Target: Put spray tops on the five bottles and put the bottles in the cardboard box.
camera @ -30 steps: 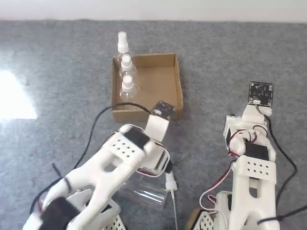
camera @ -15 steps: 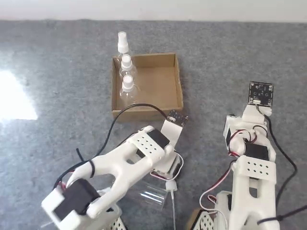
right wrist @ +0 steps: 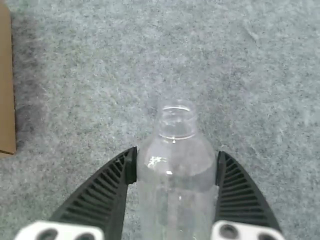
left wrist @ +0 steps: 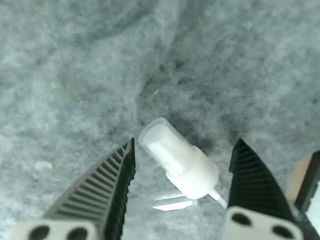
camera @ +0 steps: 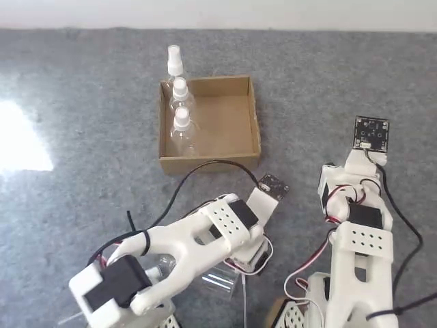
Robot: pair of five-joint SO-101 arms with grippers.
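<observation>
Left arm (camera: 205, 239) shifting rightward, lower in frame; left gripper (left wrist: 185, 144) gaping around spray top (left wrist: 180, 162); right gripper (right wrist: 175, 152) clamping bottle (right wrist: 175, 190).

The high view looks down over the table (camera: 68, 102); both wrist views face its surface from close.

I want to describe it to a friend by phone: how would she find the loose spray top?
Find the cardboard box on the grey table; in front of it the left gripper hangs open. The white spray top lies on its side between its fingers, touching neither. Unlike the tops at the box, it sits on no bottle.
</observation>
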